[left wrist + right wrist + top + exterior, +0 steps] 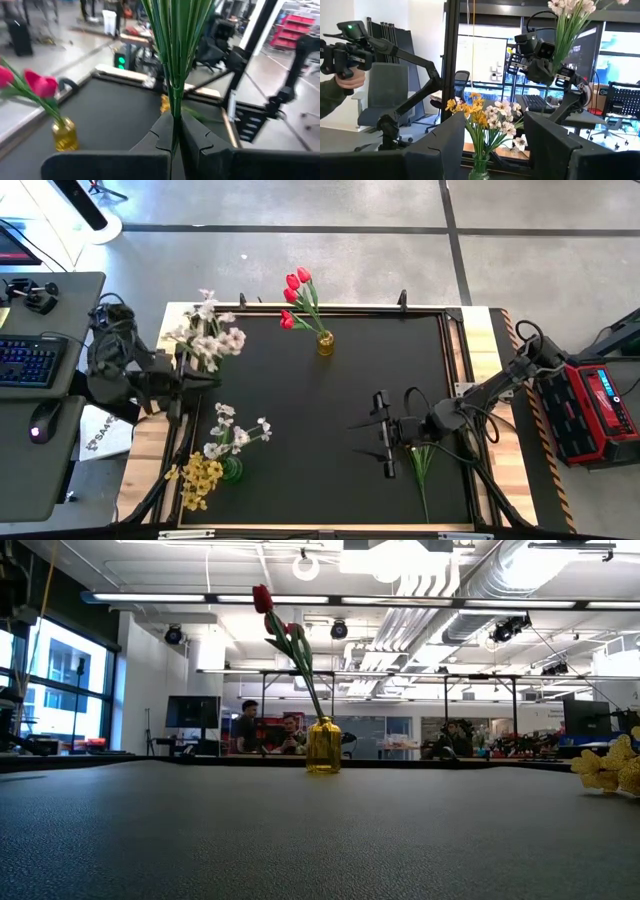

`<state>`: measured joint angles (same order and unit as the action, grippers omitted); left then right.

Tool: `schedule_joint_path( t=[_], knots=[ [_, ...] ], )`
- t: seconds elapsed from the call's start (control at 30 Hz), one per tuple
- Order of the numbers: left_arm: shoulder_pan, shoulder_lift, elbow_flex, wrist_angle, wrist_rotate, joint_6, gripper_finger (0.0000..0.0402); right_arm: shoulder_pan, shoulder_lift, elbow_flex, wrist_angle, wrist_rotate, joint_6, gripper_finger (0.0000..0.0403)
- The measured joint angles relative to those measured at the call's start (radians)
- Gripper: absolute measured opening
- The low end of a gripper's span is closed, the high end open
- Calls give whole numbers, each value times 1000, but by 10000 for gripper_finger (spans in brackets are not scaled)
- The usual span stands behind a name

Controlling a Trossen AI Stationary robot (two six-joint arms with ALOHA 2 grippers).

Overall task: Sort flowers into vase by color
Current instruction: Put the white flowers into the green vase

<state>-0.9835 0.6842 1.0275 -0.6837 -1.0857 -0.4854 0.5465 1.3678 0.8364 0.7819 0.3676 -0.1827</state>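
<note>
My left gripper (192, 370) is over the table's left edge, shut on a spray of pale white flowers (210, 335) whose blossoms (570, 10) stand above it. A yellow vase (325, 343) at the far middle holds red tulips (297, 295). A green vase (232, 470) at the near left holds white flowers (238, 432) and yellow flowers (197, 480). My right gripper (383, 435) hovers open over the table's right half, pointing toward the green vase (480, 170), with nothing between its fingers. My left gripper pinches the white spray's bundle of green stems (175, 102) between its two fingers (161, 131). The fingers come about level from the table's left side and lie across the stems. The spray stands roughly upright, blossoms up, lifted clear of the table.
A bunch of green stems (422, 465) lies on the black mat under my right arm. The mat's middle (330, 420) is bare. A desk with a keyboard (30, 360) stands left of the table. Beyond it, a person's hand (342, 75) holds a dark control arm.
</note>
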Motion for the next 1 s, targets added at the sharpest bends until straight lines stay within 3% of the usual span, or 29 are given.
schedule_joint_path(
  t=[0.27,0.67,1.0],
  knots=[
    [-184,66,0,-76,-69,-203,0,9,0,0,-38,3,29,188],
    [-516,229,-1,-177,-354,-488,0,65,1,0,-39,2,1,189],
    [-603,397,-13,-191,-473,-618,0,64,1,0,-37,2,-2,189]
  ],
)
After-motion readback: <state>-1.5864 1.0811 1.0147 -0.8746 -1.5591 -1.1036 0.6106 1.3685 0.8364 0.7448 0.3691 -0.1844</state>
